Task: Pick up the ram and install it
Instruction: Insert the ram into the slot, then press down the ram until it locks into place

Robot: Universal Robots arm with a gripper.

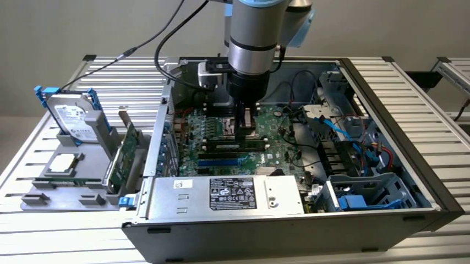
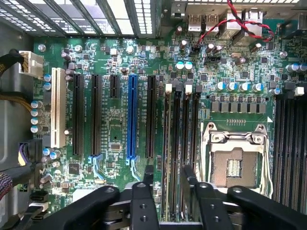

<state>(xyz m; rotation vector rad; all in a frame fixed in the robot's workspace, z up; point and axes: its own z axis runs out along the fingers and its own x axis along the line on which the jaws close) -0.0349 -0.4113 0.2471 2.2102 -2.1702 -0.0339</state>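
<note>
ram (image 2: pixel 169 158) seated in slot — between end effector (image 2: pixel 168 184) fingers

Motherboard (image 2: pixel 115 120): green, dotted with small silver and black parts. Expansion slots: one white (image 2: pixel 58 108), one blue (image 2: pixel 132 117), the rest black. Processor socket (image 2: pixel 233 160): silver frame, dark centre. Gripper (image 2: pixel 167 179): black fingers. Computer case (image 1: pixel 294 242): dark grey. Hard drive (image 1: pixel 74 116), left of the exterior frame: silver with blue rails. Table (image 1: pixel 441 159): ribbed silver slats.

Case walls (image 1: pixel 165 118) and cables (image 1: pixel 345 137) crowd the motherboard (image 1: pixel 220 151).
</note>
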